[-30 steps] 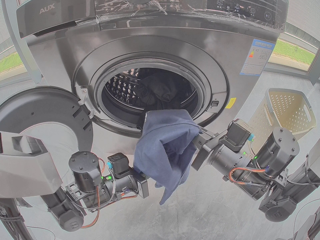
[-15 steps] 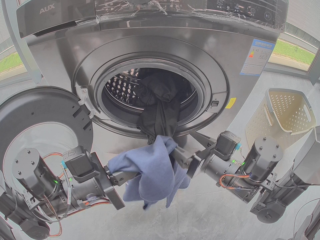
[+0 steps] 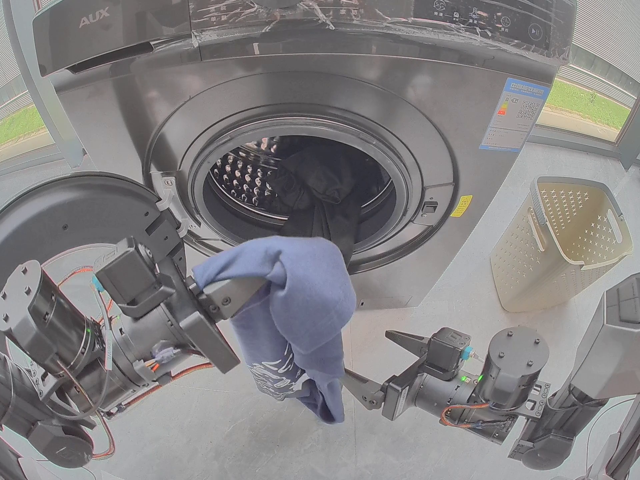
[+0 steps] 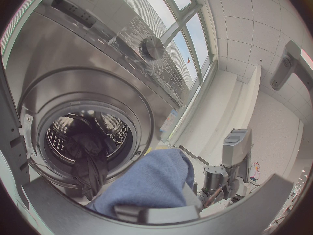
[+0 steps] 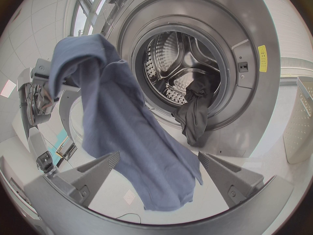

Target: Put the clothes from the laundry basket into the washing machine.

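1 blue shirt [image 3: 300,301] (left gripper [image 3: 257,287]) | 1 black garment [image 3: 323,195] | 1 basket [image 3: 533,255]

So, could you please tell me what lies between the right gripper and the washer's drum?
In the right wrist view, the blue shirt, hanging from the left gripper, lies between the open right gripper and the drum.

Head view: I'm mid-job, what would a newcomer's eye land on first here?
The blue garment hanging from the left gripper, right in front of the washing machine's open port. Behind it, a dark garment spills out over the drum's lip, and the right gripper sits open, low beside the blue garment's hem.
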